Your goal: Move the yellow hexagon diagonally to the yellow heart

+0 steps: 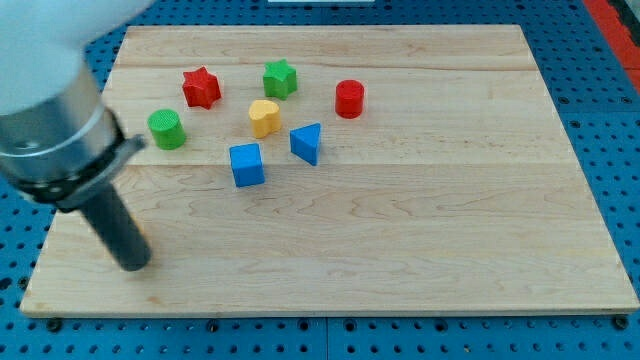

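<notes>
At the board's [450,200] lower left, near its left edge, my tip [135,264] rests on the wood. It is a bare rod with no jaws, so it neither opens nor closes and it grasps nothing; it can only push.

No yellow hexagon shows plainly. A thin yellowish sliver just beside the rod's right edge, a little above the tip, may be it, mostly hidden behind the rod; I cannot tell for sure, nor whether the tip touches it.

The yellow heart [264,117] lies well apart from the tip, up and to the view's right. If the hexagon is at the rod, I judge the push must run on that diagonal, with the tip on the hexagon's lower-left side.

The blue cube [246,164] sits close to that line, just below-left of the heart, and could get knocked. The green cylinder [166,129] stands above the tip, left of the line. Beyond the heart are the blue triangle [307,142], red star [201,87], green star [280,78] and red cylinder [349,98].

No containers are on the board.
</notes>
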You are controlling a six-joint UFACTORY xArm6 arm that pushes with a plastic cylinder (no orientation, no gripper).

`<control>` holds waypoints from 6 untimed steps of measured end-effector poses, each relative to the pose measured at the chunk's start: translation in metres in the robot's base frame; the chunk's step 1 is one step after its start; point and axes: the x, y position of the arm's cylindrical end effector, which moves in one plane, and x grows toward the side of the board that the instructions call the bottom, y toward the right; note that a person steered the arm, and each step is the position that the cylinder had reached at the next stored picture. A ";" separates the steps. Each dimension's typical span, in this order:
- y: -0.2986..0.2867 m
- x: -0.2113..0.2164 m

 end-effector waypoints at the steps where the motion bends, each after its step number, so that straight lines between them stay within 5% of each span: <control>1: -0.019 0.009; 2: -0.034 -0.030; 4: 0.040 -0.126; 6: 0.068 -0.072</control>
